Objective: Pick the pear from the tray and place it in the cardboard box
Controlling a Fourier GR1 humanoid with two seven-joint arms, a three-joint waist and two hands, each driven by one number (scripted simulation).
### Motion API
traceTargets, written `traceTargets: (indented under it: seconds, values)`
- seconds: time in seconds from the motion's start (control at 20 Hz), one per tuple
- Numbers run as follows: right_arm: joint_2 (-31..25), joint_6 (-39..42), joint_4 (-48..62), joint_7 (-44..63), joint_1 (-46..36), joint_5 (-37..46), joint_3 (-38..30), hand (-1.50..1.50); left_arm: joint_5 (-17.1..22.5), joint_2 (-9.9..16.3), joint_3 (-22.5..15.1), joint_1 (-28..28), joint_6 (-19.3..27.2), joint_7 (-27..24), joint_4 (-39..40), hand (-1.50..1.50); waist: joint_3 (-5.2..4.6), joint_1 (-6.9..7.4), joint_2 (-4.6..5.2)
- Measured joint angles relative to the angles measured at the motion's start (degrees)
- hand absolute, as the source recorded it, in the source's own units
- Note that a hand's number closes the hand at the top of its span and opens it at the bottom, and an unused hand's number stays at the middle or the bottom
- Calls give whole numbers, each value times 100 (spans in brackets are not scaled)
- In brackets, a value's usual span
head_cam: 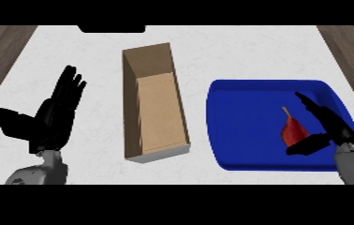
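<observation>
A red pear with a thin stem lies on the blue tray at the right. My right hand is over the tray's right side, right beside the pear: its fingers stretch out along the pear's far right and its thumb reaches under the pear's near end. The fingers are straight, not closed round the fruit. The open cardboard box stands in the middle of the counter, left of the tray, and holds nothing. My left hand rests open at the far left, fingers up.
The white counter carries the box and tray with a narrow gap between them. Wooden floor shows at the top corners. A dark object sits at the counter's far edge.
</observation>
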Motion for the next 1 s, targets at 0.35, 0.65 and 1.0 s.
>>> traceTargets:
  seconds: [0.35,0.65,1.0]
  values:
    - [-24,-375,211,-595,-47,451,183,150,-53,-33,17,-23,-2,47,-31,0,-10,4,-7]
    - [494,-900,-199,-332,-137,1037,709,150,-17,-4,64,-132,-25,228,-92,0,-17,45,-17]
    - [1824,-1371,-491,742,-1108,2230,2498,150,-12,-70,-247,-308,-253,237,-10,0,-69,835,7]
